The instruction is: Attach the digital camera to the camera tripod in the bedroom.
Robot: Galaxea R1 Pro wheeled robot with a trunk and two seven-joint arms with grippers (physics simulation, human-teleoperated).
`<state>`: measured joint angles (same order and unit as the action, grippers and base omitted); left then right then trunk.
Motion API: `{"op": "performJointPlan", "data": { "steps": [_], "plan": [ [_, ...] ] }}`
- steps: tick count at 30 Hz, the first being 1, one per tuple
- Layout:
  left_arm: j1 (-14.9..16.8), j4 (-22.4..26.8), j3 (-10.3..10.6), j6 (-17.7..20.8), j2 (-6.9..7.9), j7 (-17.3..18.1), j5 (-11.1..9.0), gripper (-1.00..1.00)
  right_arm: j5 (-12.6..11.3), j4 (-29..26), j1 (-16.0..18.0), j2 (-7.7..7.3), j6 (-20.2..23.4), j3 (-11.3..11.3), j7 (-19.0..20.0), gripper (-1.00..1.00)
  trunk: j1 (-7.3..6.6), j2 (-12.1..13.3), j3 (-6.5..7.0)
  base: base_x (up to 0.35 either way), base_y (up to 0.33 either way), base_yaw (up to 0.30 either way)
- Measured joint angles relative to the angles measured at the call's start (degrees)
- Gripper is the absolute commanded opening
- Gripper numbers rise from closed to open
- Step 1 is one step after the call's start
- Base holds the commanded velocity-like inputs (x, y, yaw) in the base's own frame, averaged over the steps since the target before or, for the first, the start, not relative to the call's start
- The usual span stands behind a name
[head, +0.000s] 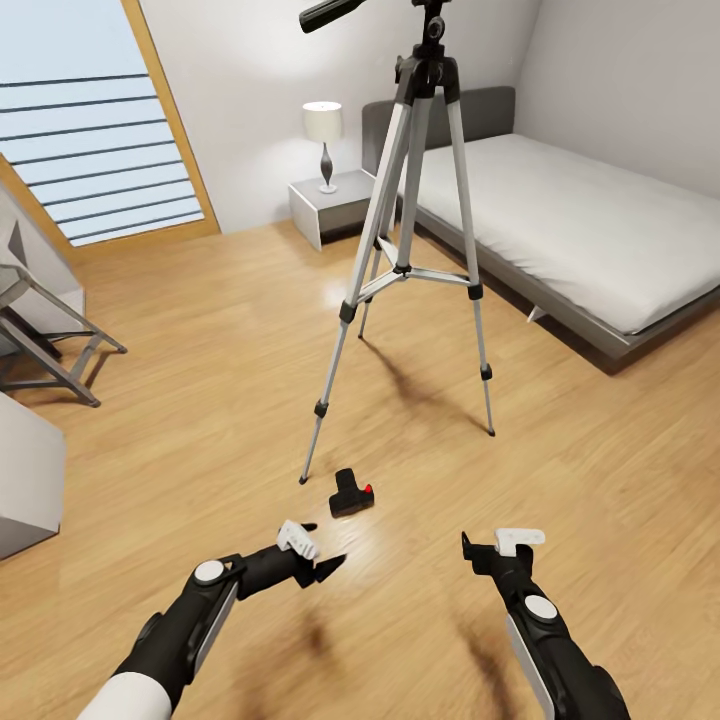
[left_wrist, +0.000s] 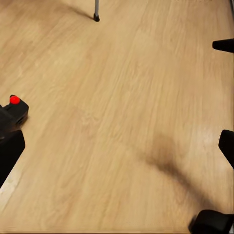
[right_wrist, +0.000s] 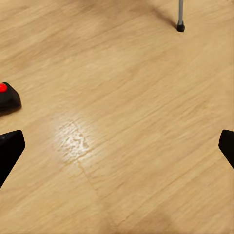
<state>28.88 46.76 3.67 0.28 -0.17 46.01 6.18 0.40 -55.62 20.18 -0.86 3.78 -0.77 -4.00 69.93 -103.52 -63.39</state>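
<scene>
The digital camera (head: 350, 495) lies on the light wood floor (head: 200, 400), a small black body with its red button facing right. It sits just in front of the nearest foot of the camera tripod (head: 420, 200), which stands upright with silver legs and a black head and pan handle at the top. My left gripper (head: 320, 550) hovers open just short of the camera, slightly to its left. My right gripper (head: 495, 545) is open over bare floor to the camera's right. The left wrist view catches the camera (left_wrist: 14, 109) beside one fingertip (left_wrist: 9, 151). The right wrist view has it (right_wrist: 7, 97) at its edge.
A grey bed (head: 580, 220) stands behind the tripod on the right. A nightstand (head: 335, 200) with a lamp (head: 323, 130) is by the far wall. Grey metal furniture legs (head: 50, 350) and a grey block (head: 25, 480) are at the left. A tripod foot (right_wrist: 180, 27) rests on open floor.
</scene>
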Motion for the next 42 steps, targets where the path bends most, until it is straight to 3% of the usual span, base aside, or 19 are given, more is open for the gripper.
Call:
{"op": "performJointPlan", "data": {
  "steps": [18,19,42],
  "plan": [
    [2.99,-5.48,-5.65,2.83,0.4,5.61,-0.24,1.0,0.0,-0.09,0.03,-0.09,-0.09,0.16,-0.01,1.0,0.0,0.0,0.0,0.0,0.0,0.0],
    [3.0,-7.34,-9.1,2.83,0.38,8.98,-0.32,1.0,0.0,-0.1,0.03,-0.09,-0.09,0.16,0.0,1.0,0.0,0.0,0.0,0.0,0.0,0.0],
    [3.09,-7.12,-9.18,1.74,-0.37,9.96,-0.41,1.0,0.0,-2.65,0.03,-0.19,-0.09,0.0,0.0,1.0,0.0,0.0,0.0,0.0,0.0,0.0]
  ]
}}
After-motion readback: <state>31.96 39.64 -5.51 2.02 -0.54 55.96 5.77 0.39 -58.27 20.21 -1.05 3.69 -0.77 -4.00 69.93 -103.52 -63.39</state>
